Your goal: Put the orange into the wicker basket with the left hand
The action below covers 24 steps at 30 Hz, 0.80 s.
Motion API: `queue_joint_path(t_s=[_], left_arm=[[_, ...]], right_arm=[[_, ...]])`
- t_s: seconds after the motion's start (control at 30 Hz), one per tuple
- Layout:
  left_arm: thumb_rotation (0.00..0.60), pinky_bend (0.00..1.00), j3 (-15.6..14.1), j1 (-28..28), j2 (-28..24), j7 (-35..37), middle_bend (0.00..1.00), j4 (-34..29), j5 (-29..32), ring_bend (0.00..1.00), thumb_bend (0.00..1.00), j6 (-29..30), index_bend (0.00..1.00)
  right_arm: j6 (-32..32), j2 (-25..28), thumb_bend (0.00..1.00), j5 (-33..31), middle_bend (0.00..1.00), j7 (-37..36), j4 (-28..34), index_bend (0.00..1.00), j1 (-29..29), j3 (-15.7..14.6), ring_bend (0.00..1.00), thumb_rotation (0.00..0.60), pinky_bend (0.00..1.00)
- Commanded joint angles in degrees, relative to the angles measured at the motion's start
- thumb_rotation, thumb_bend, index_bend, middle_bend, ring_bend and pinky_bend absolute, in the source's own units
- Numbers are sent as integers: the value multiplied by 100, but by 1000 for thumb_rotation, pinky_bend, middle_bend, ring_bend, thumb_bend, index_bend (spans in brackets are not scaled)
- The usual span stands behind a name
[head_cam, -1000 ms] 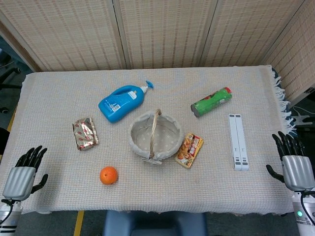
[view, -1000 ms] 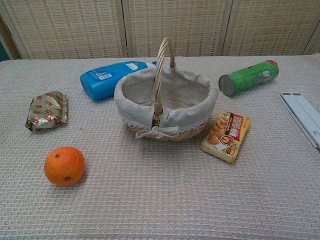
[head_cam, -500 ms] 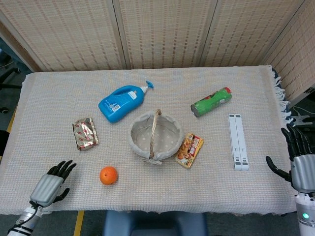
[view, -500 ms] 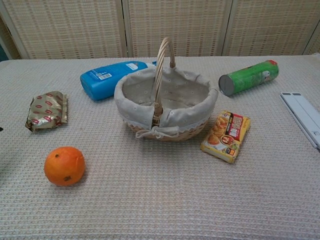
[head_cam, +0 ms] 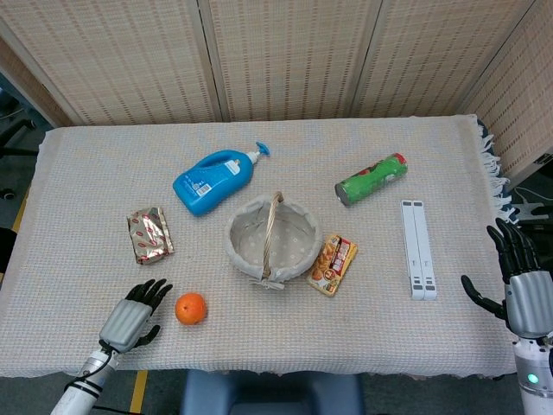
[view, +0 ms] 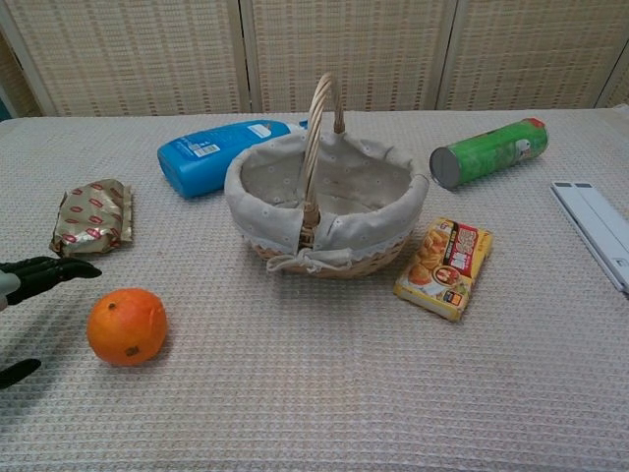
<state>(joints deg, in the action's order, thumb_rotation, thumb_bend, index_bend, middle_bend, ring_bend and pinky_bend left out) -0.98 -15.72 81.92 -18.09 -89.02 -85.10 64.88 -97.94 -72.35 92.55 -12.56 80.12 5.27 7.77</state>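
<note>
My left hand [head_cam: 131, 320] hovers with fingers spread and holding nothing, just left of the orange [head_cam: 191, 309] on the cloth. Beyond it I see the wicker basket [head_cam: 304, 249], cloth-lined with nothing inside. My right hand [head_cam: 525, 294] is spread at the table's right edge.

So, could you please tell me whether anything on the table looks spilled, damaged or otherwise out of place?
Nothing is spilled or visibly damaged. The blue pump bottle and the green can lie on their sides rather than upright. The wicker basket stands upright and empty.
</note>
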Motion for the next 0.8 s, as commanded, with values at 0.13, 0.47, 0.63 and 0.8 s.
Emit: queue_joint_path(t_s=[0.13,0.47,0.63,0.8], left_arm=[[600,115,81,-155,28,-50,0,-222,247,0,380,-189,0],[600,107,-157,-320,-50,33,0,-672,213,0,381,-495,0],[600,106,-198,-359,199,67,0,-658,10,0,379,-394,0],[600,106,-164,-350,621,2,0,-394,-69,0,378,-219,0]], right_arm=[[55,8,189,-34,0,26,25,0,24,2,0,600,107],[64,-24,189,-67,0,46,10,9,56,38,0,600,107],[156,-24,189,-99,0,76,13,11,93,33,0,600,107],[210,2,189,-110,0,77,41,11,108,17,0,600,107]])
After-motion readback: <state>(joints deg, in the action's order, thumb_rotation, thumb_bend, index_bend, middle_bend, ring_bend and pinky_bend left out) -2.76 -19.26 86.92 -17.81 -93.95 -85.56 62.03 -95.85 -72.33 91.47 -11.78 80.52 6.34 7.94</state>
